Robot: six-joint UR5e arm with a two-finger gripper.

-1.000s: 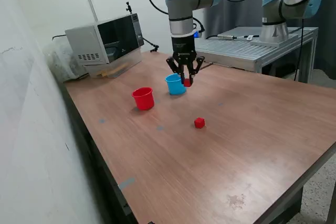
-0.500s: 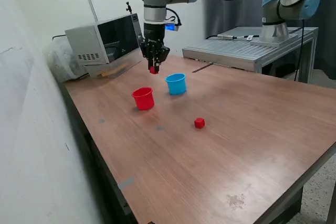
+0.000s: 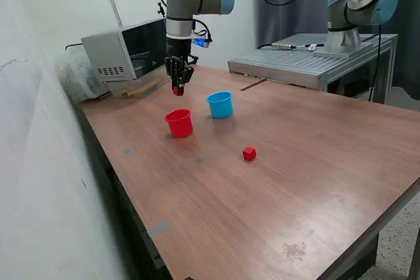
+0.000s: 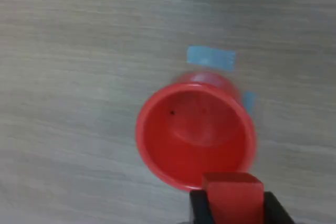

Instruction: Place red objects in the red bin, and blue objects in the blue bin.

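My gripper (image 3: 178, 89) is shut on a tiny red cube (image 3: 178, 90) and holds it in the air above the red cup (image 3: 178, 123). In the wrist view the cube (image 4: 233, 199) sits between my two dark fingers (image 4: 198, 209), just off the rim of the open red cup (image 4: 195, 129), which looks empty. The light-blue cup (image 3: 220, 104) stands on the table to the exterior view's right of the red cup. A second red cube (image 3: 249, 153) lies on the table nearer the front. No dark-blue cubes are in view.
A grey box-like appliance (image 3: 131, 54) stands at the back of the wooden table (image 3: 282, 181). A metal bench (image 3: 308, 60) with a second arm (image 3: 357, 4) is at the exterior view's right. Small blue tape marks (image 4: 211, 57) are on the table by the red cup.
My gripper has carried the red cube from beside the light-blue cup up and toward the exterior view's left, to above the red cup. The cups and the other cube have not moved.
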